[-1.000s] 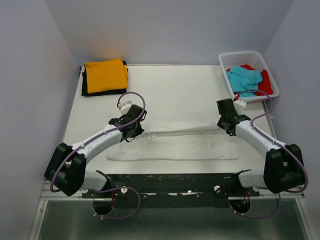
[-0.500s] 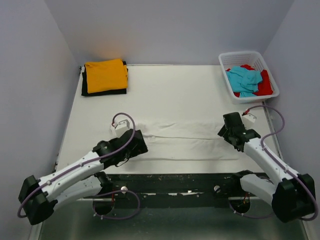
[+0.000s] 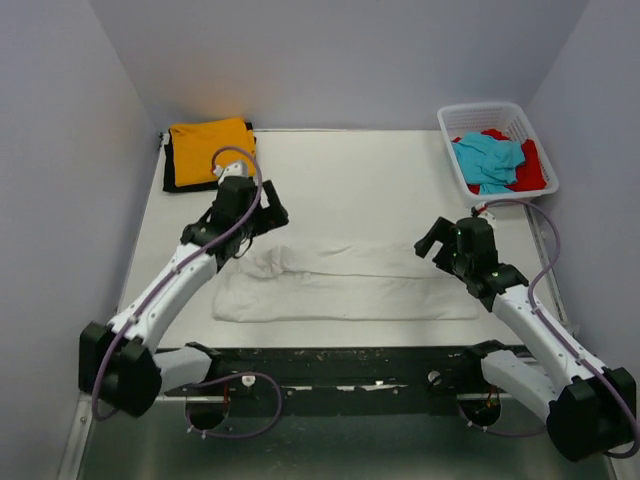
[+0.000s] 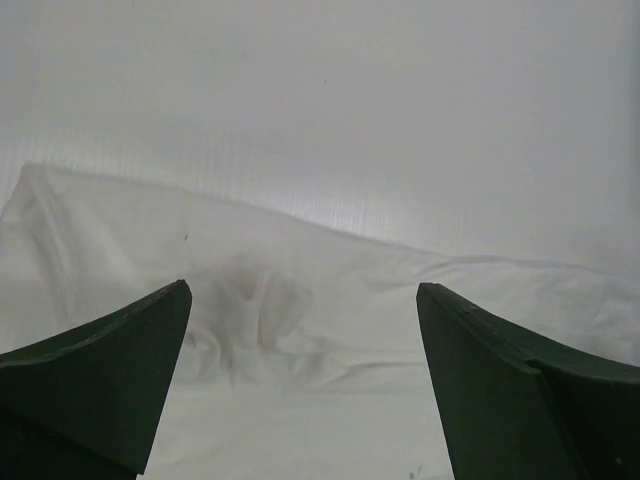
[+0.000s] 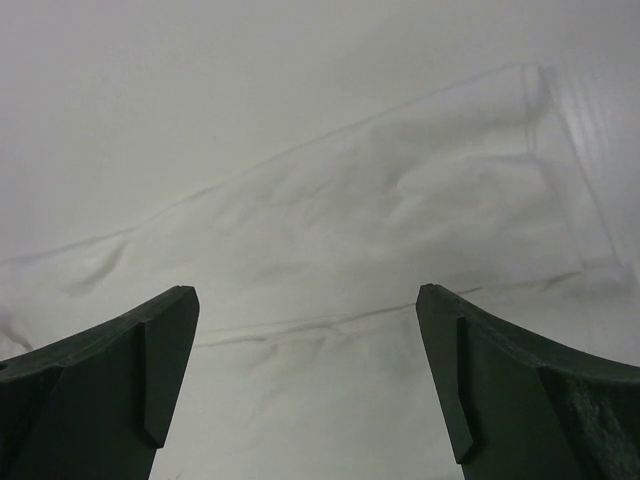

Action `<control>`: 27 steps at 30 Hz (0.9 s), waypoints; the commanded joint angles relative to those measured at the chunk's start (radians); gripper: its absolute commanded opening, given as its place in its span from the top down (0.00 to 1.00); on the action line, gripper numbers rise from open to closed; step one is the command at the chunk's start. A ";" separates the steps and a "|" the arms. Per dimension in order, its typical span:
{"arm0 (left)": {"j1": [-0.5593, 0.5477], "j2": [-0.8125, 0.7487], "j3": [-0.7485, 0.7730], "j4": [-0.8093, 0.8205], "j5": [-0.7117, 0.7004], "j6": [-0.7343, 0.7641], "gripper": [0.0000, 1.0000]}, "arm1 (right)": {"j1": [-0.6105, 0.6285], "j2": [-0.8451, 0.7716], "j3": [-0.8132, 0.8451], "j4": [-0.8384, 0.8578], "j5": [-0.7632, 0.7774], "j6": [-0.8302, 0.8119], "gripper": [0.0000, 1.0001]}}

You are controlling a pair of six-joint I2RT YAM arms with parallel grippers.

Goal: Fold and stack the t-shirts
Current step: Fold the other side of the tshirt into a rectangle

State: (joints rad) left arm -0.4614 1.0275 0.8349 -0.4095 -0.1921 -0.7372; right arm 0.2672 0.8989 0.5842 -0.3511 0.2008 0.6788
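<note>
The white t-shirt lies on the table as a long folded strip, slightly bunched at its left end. My left gripper hovers open above that left end, and the wrinkled cloth shows below its empty jaws. My right gripper hovers open over the strip's right end, where a fold line crosses the cloth. An orange t-shirt lies folded on a black one at the far left. Turquoise and red t-shirts sit crumpled in the basket.
A white lattice basket stands at the far right corner of the table. Grey walls close in the table on the left, back and right. The black rail with both arm bases runs along the near edge.
Both grippers opened and let go of the white shirt. The shirt now lies flat except for its bunched left end. The left arm has swung back toward the far left.
</note>
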 commanded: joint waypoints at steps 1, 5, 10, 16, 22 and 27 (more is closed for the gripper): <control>0.111 0.388 0.287 0.023 0.271 0.225 0.01 | 0.002 0.066 0.009 0.068 -0.175 -0.080 0.00; 0.145 0.585 0.397 -0.015 0.454 0.239 0.01 | 0.003 0.058 0.006 0.059 -0.145 -0.097 0.00; 0.144 0.630 0.339 0.017 0.550 0.198 0.01 | 0.002 0.030 0.007 0.037 -0.088 -0.102 0.00; 0.111 0.572 0.182 0.075 0.589 0.185 0.01 | 0.002 0.045 0.002 0.037 -0.068 -0.105 0.00; 0.056 0.505 0.052 0.051 0.549 0.138 0.01 | 0.002 0.069 0.003 0.045 -0.089 -0.107 0.00; -0.080 0.311 -0.076 -0.003 0.388 0.055 0.01 | 0.002 0.065 -0.017 0.065 -0.095 -0.110 0.00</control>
State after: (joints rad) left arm -0.4366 1.4921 0.8265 -0.3599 0.3225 -0.6006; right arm 0.2684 0.9634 0.5842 -0.3145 0.1066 0.5850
